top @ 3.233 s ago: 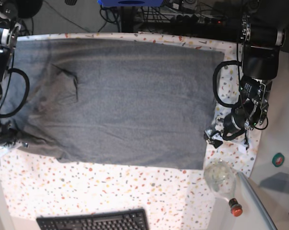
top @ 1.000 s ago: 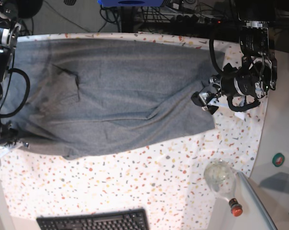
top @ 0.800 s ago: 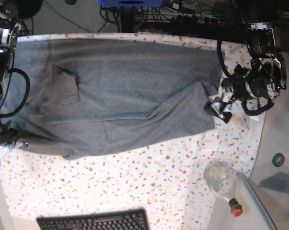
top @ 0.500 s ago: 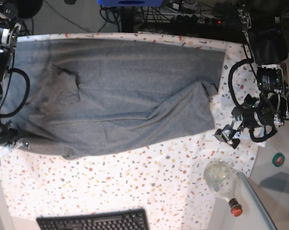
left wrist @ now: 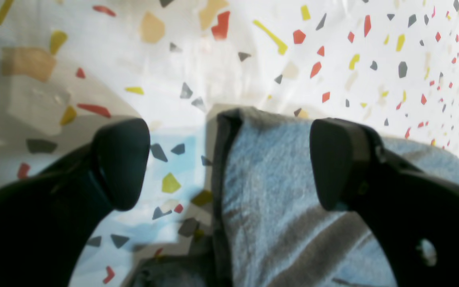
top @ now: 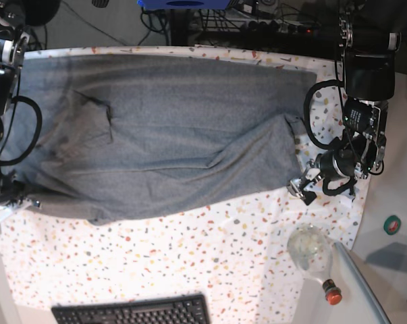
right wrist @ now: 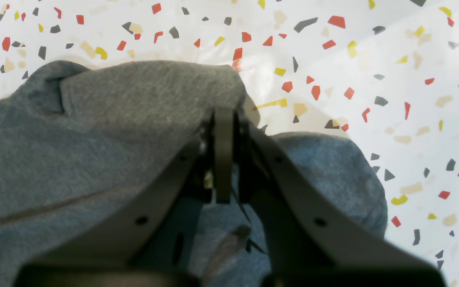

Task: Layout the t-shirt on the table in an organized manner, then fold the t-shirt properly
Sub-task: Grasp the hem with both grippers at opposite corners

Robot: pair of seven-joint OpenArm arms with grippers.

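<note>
t-shirt (top: 169,135) on table (top: 190,263), left gripper (left wrist: 229,159) (jaws apart)

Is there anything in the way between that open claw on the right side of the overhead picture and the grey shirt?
Nothing visible. The left gripper already straddles the t-shirt edge on the table.

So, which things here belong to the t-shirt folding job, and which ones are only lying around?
Belong to the job:
- t-shirt, spread flat
- table under it
- left gripper, open at the shirt's corner
- right gripper, shut on the shirt's edge

Only lying around:
- keyboard
- clear bottle with red cap
- green roll
</note>
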